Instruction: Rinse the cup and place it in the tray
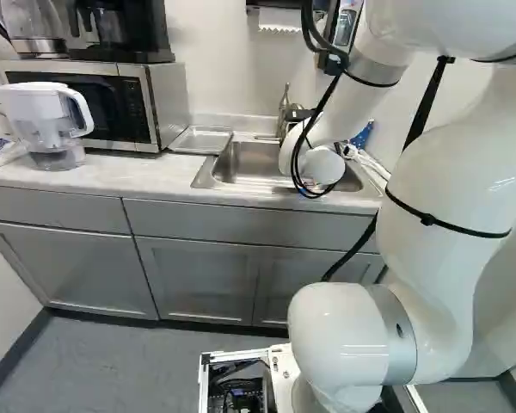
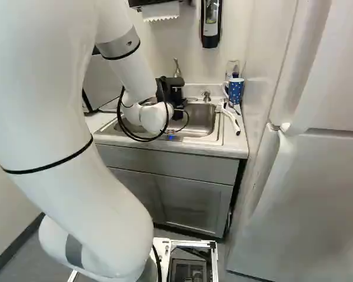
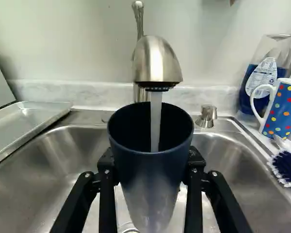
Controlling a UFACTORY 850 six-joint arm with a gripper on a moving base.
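Pouring from the faucet (image 3: 157, 60), water (image 3: 156, 119) is caught in the cup (image 3: 150, 177). The cup is clamped by the end effector (image 2: 175, 88) above the sink (image 3: 63, 165).

The left base view looked ahead and slightly down from behind the smooth white jointed arm (image 1: 439, 198), on its left; the right base view faced likewise from its right. Both stood well back and shared the rectangular stainless-steel sink (image 1: 254, 163). The wrist view faced the curved brushed-metal faucet (image 3: 157, 58) at close range above that sink, sharing the shallow rectangular metal tray (image 3: 24, 124) with the left base view.
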